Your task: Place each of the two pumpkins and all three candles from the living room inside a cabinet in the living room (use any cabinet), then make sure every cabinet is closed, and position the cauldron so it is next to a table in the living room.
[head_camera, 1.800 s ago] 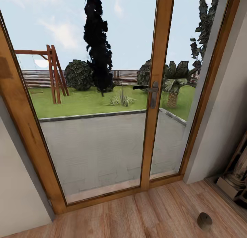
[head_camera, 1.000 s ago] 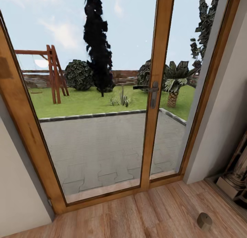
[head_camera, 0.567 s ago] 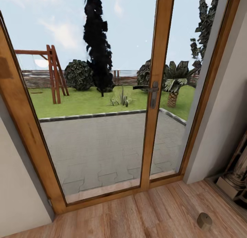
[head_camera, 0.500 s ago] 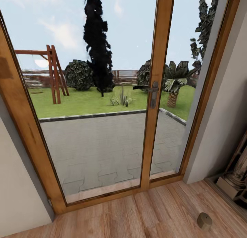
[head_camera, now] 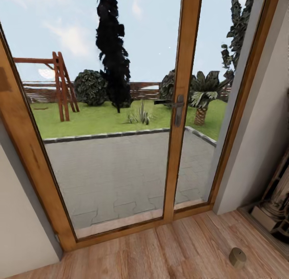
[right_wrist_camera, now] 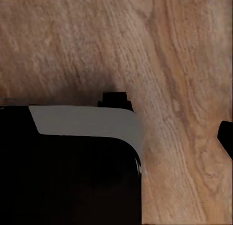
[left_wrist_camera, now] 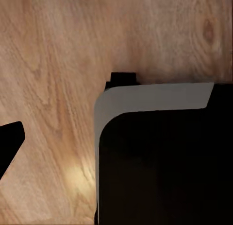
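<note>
Facing wood-framed glass patio door (head_camera: 176,110). One short taupe cylinder candle (head_camera: 237,257) sits on plank floor (head_camera: 160,251), low to my right, near carved stone surround base (head_camera: 275,210). My pincers are open. Risk: base could clip the candle and roll it away as I turn. No readable writing.

A wood-framed glass door (head_camera: 120,130) faced a paved patio (head_camera: 120,170); beyond the patio lay a lawn (head_camera: 100,118), a swing frame (head_camera: 60,86) and a dark cypress (head_camera: 112,50). Below the door ran a plank floor (head_camera: 160,251); right of it stood a pale wall (head_camera: 257,142) and a carved surround (head_camera: 277,206).
</note>
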